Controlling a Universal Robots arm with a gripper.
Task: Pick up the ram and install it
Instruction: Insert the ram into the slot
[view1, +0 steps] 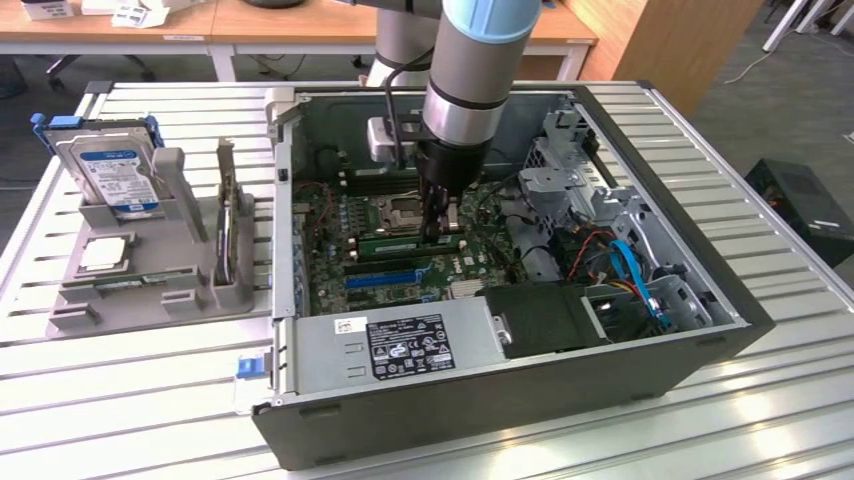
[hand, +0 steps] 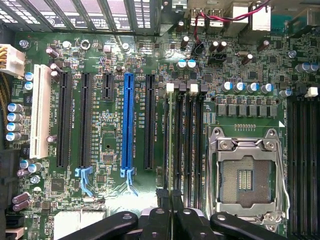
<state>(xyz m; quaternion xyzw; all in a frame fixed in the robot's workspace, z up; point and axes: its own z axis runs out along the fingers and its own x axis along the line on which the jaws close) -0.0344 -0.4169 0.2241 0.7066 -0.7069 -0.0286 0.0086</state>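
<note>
Seating ram (view1: 394, 243) into memory-slot bank (hand: 192, 145), mid-frame in exterior view, just below CPU socket (view1: 398, 210). Pressing its end toward exterior view's right with pincer (view1: 441, 232) closed narrow. Install step, likely finishing; probably needing straight, even downward push.

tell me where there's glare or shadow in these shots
exterior view: bright glare streaks the slatted table near the front, while the case interior sits darker under the arm; wrist view: the motherboard has a bright glare patch below the blue slot, with small glints on the silver socket frame
</note>
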